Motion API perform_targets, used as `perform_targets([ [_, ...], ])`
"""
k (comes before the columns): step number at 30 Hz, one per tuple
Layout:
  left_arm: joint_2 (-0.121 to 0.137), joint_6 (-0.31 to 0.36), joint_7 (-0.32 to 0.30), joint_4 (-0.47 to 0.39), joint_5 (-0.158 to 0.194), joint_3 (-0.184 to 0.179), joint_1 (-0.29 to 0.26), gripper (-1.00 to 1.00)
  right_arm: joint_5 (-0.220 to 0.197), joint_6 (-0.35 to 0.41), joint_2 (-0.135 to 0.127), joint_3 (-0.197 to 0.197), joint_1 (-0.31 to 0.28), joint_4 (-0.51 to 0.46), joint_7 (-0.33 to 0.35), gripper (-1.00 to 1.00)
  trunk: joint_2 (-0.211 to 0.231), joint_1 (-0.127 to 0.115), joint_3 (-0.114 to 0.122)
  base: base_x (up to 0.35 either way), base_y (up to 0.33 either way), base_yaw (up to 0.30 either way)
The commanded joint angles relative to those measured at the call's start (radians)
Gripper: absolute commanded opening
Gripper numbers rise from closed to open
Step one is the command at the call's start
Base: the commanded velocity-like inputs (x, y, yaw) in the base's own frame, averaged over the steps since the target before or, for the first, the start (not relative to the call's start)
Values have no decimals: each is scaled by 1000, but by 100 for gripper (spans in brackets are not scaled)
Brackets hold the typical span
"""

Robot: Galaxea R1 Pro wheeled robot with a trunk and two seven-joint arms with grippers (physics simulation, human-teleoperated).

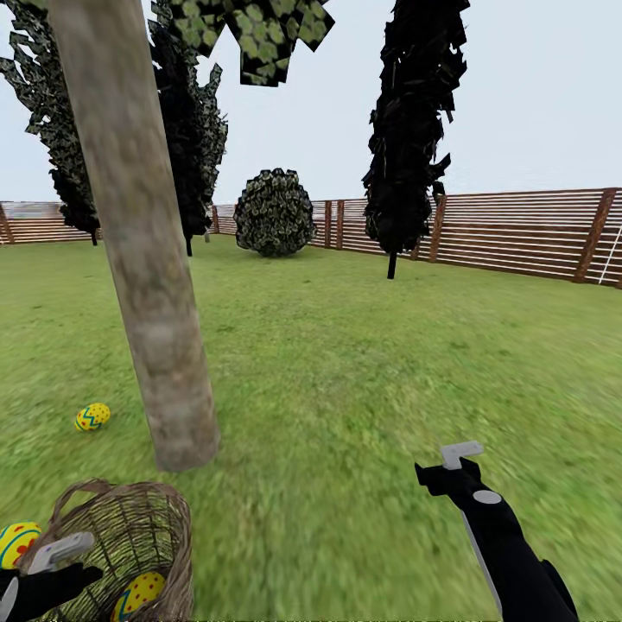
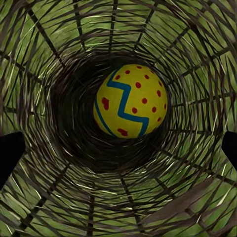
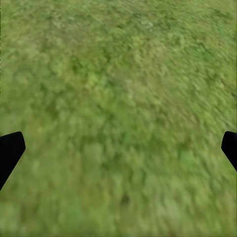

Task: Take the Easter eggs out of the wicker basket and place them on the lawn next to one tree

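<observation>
Wicker weave surrounds your left tool [image 2: 118, 148] on every side: it hangs over the mouth of the wicker basket [image 1: 138, 527], which stands on the lawn [image 1: 345, 363] just in front of the tree [image 1: 138, 259]. Your left wrist camera looks straight down the basket [image 2: 54, 49] at one egg [image 2: 131, 101] lying on its bottom, and the head view catches that same egg [image 1: 140, 594] through the weave. The left tool's fingertips sit wide apart at the frame edges, gripping nothing. A second egg [image 1: 92, 416] lies on the grass beside the trunk, to its left. A third egg [image 1: 17, 542] shows at the far left edge, outside the basket, near your left arm. Your right tool [image 1: 458, 458] hovers over bare grass [image 3: 118, 98], well right of the tree, its fingers spread wide and empty.
</observation>
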Motion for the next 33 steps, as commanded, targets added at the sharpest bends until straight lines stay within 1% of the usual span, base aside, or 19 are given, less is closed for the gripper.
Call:
perform_targets([
  [1, -1, 7, -1, -1, 4, 2, -1, 100, 11, 5, 0, -1, -1, -2, 9, 100, -1, 0, -1, 0, 0, 0],
  [7, -10, 5, -1, 1, 4, -1, -1, 100, 11, 4, 0, 1, -1, -2, 9, 100, -1, 0, -1, 21, 0, 0],
  [14, -21, 3, -1, 26, 3, -4, -1, 100, 10, 4, 2, 5, -1, -2, 9, 100, -1, 0, -1, 292, 0, 0],
  [21, -21, 3, -2, 27, 5, -2, -1, 100, 11, 4, 6, 8, -1, 0, 9, 100, -1, 0, -1, 327, 28, 0],
  [28, -21, 4, -3, 27, 3, -1, -1, 100, 11, 4, 8, 8, -1, 0, 9, 100, -1, 0, -1, 68, 19, 0],
  [33, -20, 5, -2, 27, 3, 1, -1, 100, 11, 4, 8, 9, -1, 0, 9, 100, -36, 19, -17, 2, 1, 0],
])
